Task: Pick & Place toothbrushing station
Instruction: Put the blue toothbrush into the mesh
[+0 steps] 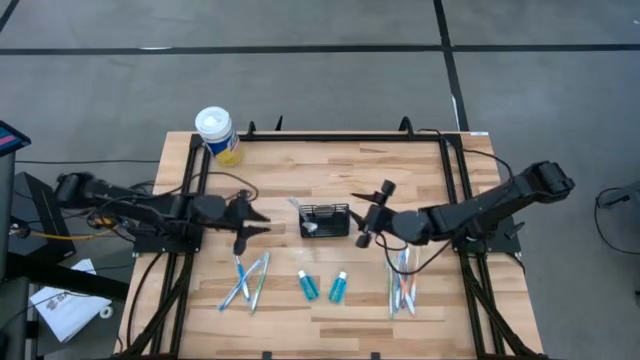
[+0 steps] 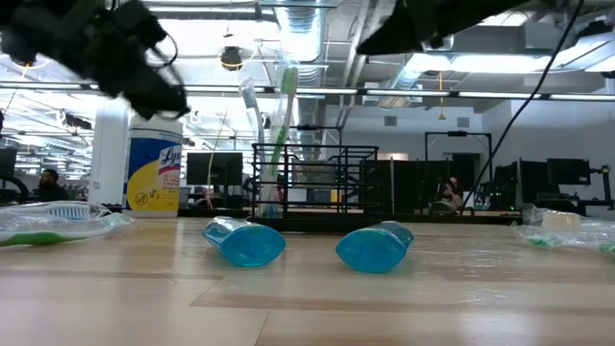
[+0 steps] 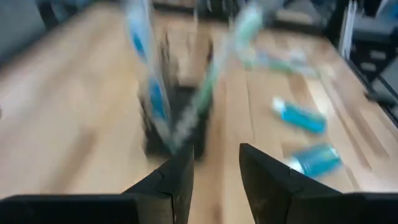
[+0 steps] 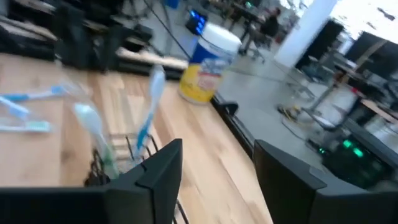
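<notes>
The small black wire basket [image 1: 324, 220] stands at the table's middle, and two toothbrushes [image 2: 277, 115] stand upright in it, leaning on its rim. My left gripper [image 1: 258, 224] is open and empty, just left of the basket and above the table; the basket shows ahead of its fingers [image 3: 177, 118]. My right gripper [image 1: 360, 218] is open and empty just right of the basket, which shows past its fingers [image 4: 115, 158]. Two teal tubes [image 1: 307, 286] [image 1: 338, 287] lie on the table in front of the basket.
Loose toothbrushes lie near the front left [image 1: 247, 280] and front right [image 1: 402, 280] of the table. A white-lidded canister with a yellow label [image 1: 217, 135] stands at the far left corner. Bare wood lies behind the basket [image 1: 330, 170].
</notes>
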`<control>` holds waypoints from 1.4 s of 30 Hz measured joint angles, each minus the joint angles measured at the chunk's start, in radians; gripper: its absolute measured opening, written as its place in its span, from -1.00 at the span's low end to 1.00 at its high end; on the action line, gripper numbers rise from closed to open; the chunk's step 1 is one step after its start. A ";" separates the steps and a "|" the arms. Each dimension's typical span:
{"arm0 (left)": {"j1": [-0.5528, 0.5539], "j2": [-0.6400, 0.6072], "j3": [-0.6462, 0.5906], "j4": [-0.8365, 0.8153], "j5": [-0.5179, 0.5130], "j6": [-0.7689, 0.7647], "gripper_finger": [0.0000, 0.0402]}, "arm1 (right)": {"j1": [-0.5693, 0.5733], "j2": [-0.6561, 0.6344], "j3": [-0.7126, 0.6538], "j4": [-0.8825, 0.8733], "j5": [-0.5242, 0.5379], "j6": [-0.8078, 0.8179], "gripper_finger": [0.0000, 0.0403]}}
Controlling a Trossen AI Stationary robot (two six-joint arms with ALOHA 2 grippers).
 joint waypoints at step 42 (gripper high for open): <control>-0.268 0.386 -0.002 -0.125 0.188 -0.703 -0.38 | 0.047 0.024 -0.001 -0.101 0.017 0.114 0.07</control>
